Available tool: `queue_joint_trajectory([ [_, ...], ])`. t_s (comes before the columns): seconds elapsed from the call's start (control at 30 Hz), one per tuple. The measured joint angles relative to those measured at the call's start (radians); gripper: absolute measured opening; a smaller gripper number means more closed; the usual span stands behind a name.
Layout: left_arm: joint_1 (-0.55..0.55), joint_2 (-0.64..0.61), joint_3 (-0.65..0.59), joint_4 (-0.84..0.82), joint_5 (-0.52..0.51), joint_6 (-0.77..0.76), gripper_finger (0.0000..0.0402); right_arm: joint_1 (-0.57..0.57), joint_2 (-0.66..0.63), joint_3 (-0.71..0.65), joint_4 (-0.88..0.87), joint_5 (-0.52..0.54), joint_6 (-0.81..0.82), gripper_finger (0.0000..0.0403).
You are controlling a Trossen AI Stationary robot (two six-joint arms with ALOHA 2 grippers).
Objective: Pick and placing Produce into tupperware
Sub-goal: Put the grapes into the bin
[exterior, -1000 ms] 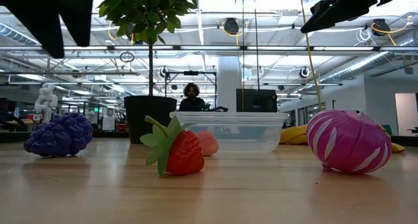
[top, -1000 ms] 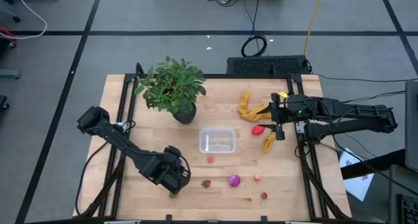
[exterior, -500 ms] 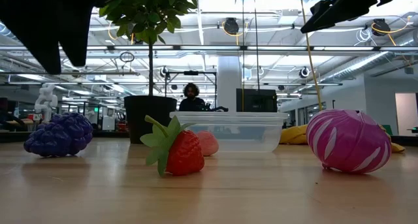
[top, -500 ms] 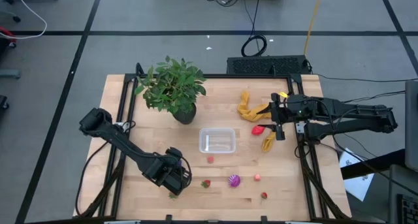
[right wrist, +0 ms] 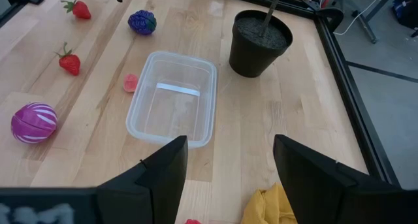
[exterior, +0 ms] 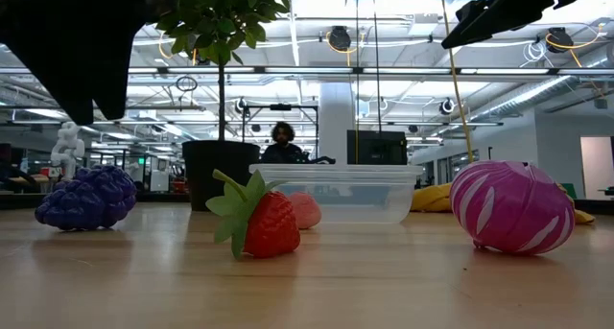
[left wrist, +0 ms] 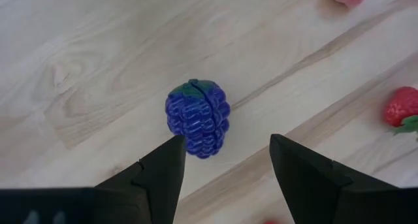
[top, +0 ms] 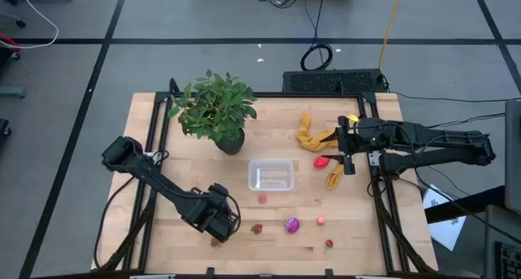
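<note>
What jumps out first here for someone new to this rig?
The leafy potted plant dominates the table's far left, with the empty clear tupperware mid-table in front of it. Small toy fruits are scattered along the near edge, the striped magenta one standing out most. The left gripper hangs with open fingers over a blue-purple bumpy berry at the near left, while the right gripper waits open at the far right above a mustard-yellow cloth.
</note>
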Motion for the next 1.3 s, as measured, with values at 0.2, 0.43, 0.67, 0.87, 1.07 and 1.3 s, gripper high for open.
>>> queue_joint_trajectory([
  [0.2,0.0,0.0,0.0,0.0,0.0,0.006,0.0228,0.0,0.0,0.0,0.0,0.0,0.0,0.022],
  [0.43,0.0,0.0,0.0,0.041,0.016,-0.019,0.0228,0.0,0.0,0.0,0.0,0.0,0.0,0.022],
  [0.67,0.0,0.0,0.001,0.097,-0.028,0.002,0.0228,0.0,0.0,0.0,0.0,0.0,0.001,0.022],
  [0.87,0.0,0.0,0.001,0.092,-0.037,0.005,0.0228,0.0,0.0,0.0,0.0,0.0,0.001,0.022],
  [1.07,-0.006,0.0,0.001,0.086,-0.034,0.006,0.0228,0.0,0.0,0.0,0.0,0.0,0.001,0.022],
  [1.3,-0.008,0.0,0.001,0.083,-0.027,0.053,0.0244,0.0,0.0,0.0,-0.005,0.0,0.002,0.022],
])
